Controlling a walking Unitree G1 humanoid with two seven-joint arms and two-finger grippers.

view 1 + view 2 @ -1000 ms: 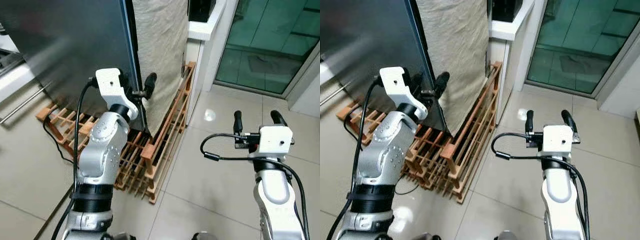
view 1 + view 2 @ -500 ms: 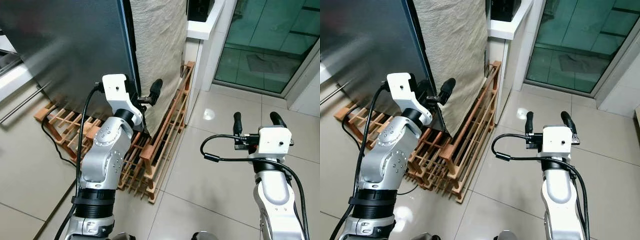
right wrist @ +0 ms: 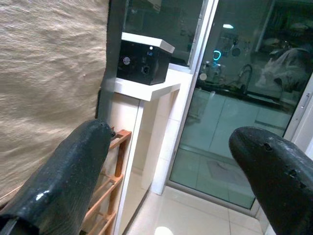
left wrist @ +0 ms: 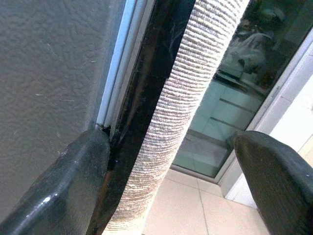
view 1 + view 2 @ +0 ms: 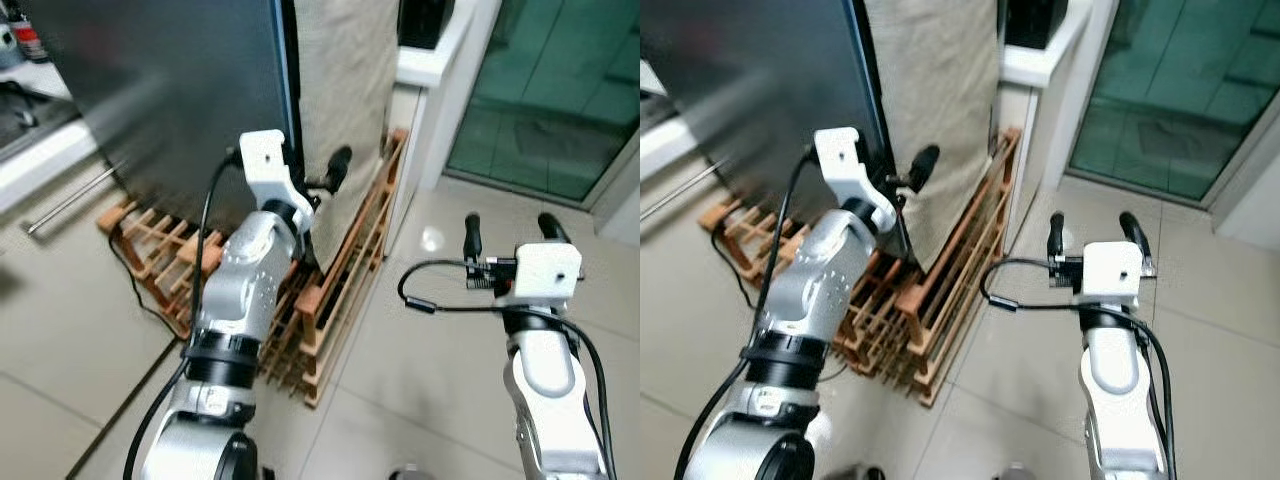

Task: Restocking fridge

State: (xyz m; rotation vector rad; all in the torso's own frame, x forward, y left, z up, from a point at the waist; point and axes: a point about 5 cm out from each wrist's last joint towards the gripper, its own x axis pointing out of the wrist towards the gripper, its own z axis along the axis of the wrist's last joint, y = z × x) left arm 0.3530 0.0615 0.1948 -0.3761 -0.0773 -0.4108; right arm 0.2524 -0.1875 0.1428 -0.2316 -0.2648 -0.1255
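Left wrist view puts our left tool [image 4: 171, 191] spread across the fridge door [image 5: 180, 90] edge, one finger [image 4: 58, 191] at the seam, closer than a second ago. Our right tool [image 5: 505, 232] hangs spread, empty, over the floor [image 5: 420, 330]. We judge the door-opening step near; the fridge stands shut before us.

Silver arms — black cables, fingers.

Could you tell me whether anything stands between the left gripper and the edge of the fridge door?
Nothing visible does. The left gripper is open at the edge of the fridge door, one finger against the door's edge. The woven cloth hangs just beside that edge, between the spread jaws rather than in the way.
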